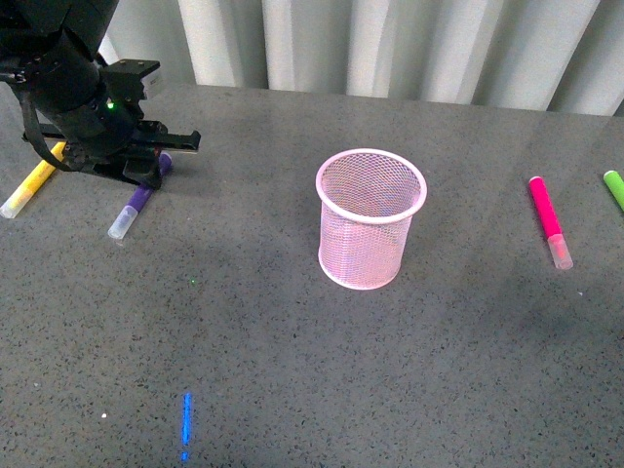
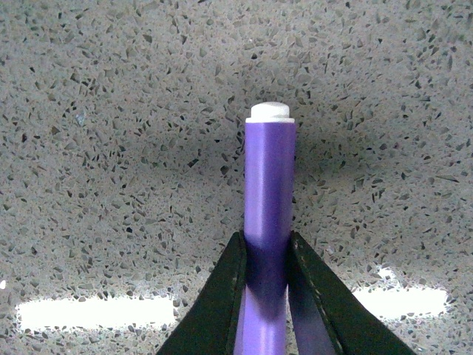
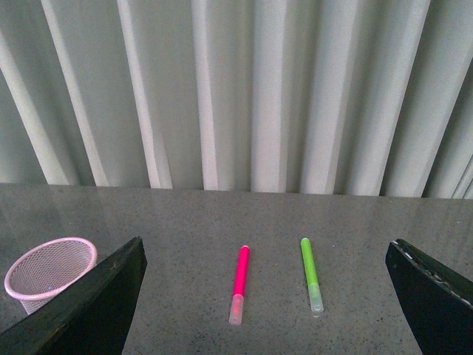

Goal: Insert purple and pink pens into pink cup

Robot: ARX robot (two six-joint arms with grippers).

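Purple pen (image 2: 270,185): lying on the worktop (image 1: 292,370), pinched between the 2 left fingers (image 2: 225,296), long axis running straight out ahead of them; pink cup (image 1: 363,249) well apart from them; right fingers (image 3: 89,303) spread, pink pen (image 3: 239,285) ahead between them.

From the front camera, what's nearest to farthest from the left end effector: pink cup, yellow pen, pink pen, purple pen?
1. purple pen, in the left end effector.
2. yellow pen, just left.
3. pink cup, centre.
4. pink pen, far right.
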